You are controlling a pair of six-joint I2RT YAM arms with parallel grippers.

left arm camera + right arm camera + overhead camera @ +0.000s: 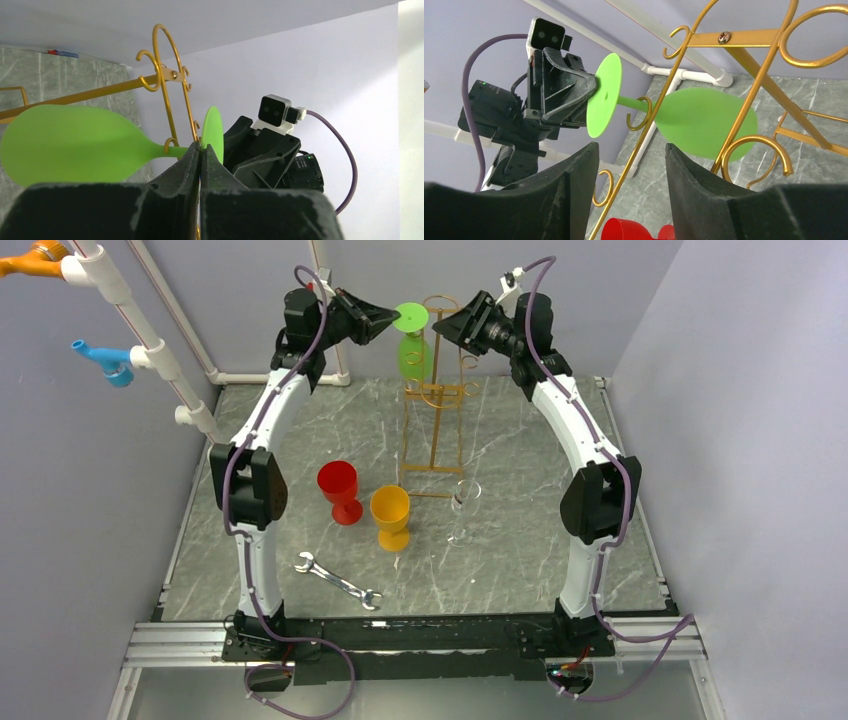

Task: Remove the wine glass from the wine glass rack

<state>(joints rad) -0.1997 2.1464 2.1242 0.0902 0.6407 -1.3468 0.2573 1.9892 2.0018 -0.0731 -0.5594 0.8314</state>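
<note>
A green wine glass hangs upside down by its stem in a hook near the top of the gold wire wine glass rack, its round foot uppermost. My left gripper is shut on the left edge of that foot. In the left wrist view the fingertips pinch the foot's rim, with the bowl and rack behind. My right gripper is open and empty just right of the rack top. The right wrist view shows the glass and rack beyond its fingers.
A red cup, an orange cup and a clear wine glass stand in front of the rack. A wrench lies near the front. A white pipe frame runs along the left and back.
</note>
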